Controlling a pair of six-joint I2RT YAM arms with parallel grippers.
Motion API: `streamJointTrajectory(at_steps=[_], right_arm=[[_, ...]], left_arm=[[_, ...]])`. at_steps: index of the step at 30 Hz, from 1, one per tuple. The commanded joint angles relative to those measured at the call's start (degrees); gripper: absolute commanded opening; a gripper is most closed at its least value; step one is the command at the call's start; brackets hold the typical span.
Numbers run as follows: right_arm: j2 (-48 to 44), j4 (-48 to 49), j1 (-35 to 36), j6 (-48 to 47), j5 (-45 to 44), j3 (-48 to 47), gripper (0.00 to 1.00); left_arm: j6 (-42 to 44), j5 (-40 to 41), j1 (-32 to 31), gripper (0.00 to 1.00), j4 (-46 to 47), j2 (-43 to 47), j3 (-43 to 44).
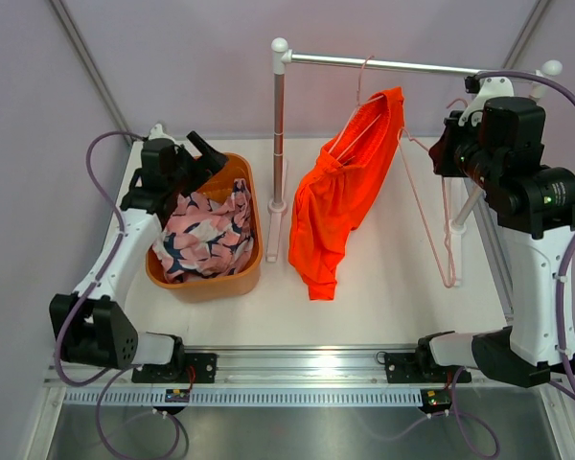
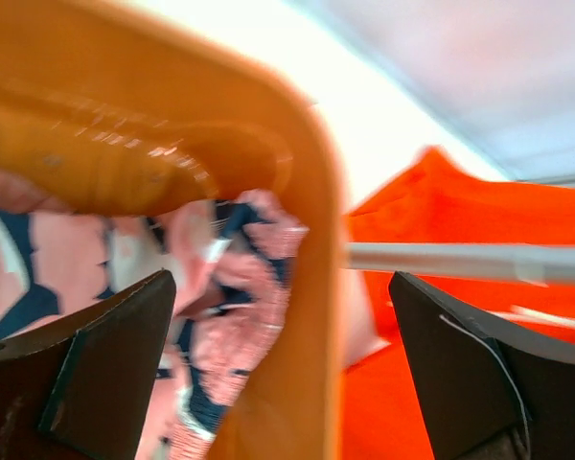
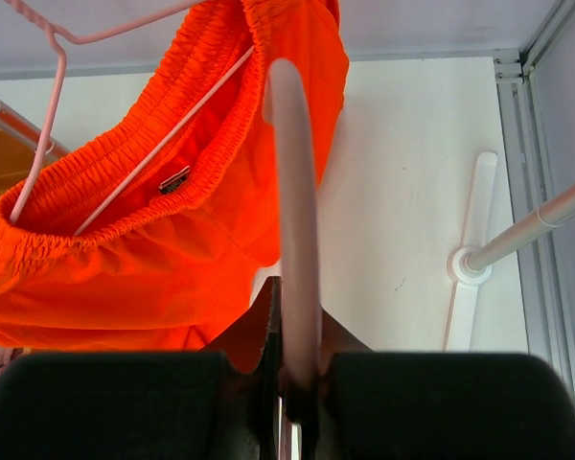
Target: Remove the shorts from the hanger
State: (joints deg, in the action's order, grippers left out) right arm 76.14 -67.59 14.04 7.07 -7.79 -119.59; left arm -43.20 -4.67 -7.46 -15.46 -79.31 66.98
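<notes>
orange shorts (image 3: 153, 249) hung up & left of the right gripper (image 3: 292, 369) in its wrist view, draped on a thin pink wire hanger (image 3: 46, 105) hooked over the metal rail (image 1: 383, 64). fabric looked thin, matte & creased, w/ a gathered elastic waistband (image 3: 101, 163) & a small label (image 3: 174, 179) inside. judged v light & limp, no stiffness. it would prob sag & slide off the wire if drawn along one hanger arm. best hold is likely the ruched waistband, where the thicker bunching gives the pads sth to bite, not the loose hem. right fingers stood narrow, pinched on the pale rod of a second, bare hanger (image 3: 292, 192) rising straight from between them. left gripper (image 2: 280, 321) had its fingers spread wide, w/ only the smooth glossy rim of the orange plastic basket (image 2: 307, 240) between them. pink shorts (image 2: 249, 326) w/ navy & white print lay crumpled in that basket, below & left of those fingers, off any hanger. the wire looked springy & might swing on the rail when tugged, so steadying it seemed wise.
</notes>
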Motion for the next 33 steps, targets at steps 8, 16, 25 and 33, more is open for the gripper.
streamJointTrajectory(at_steps=[8, 16, 25, 33], right_arm=[[-0.99, 3.78, -2.09, -8.02, 7.17, 2.17, 0.00], [-0.65, 2.91, -3.14, -8.48, -0.89, 1.56, 0.00], [4.10, 2.55, -5.25, -8.48, -9.61, -7.84, 0.00], [10.25, 3.34, -8.41, -7.51, -4.87, -15.58, 0.00]], left_arm=[[2.68, -15.10, -1.32, 0.99, 0.35, 13.65, 10.54], [8.21, -18.53, -2.38, 0.99, -3.52, 22.69, 9.14], [9.45, -17.74, -3.79, 0.99, -2.29, 27.54, 3.51], [11.12, -17.48, -3.79, 0.99, -1.85, 28.42, 0.52]])
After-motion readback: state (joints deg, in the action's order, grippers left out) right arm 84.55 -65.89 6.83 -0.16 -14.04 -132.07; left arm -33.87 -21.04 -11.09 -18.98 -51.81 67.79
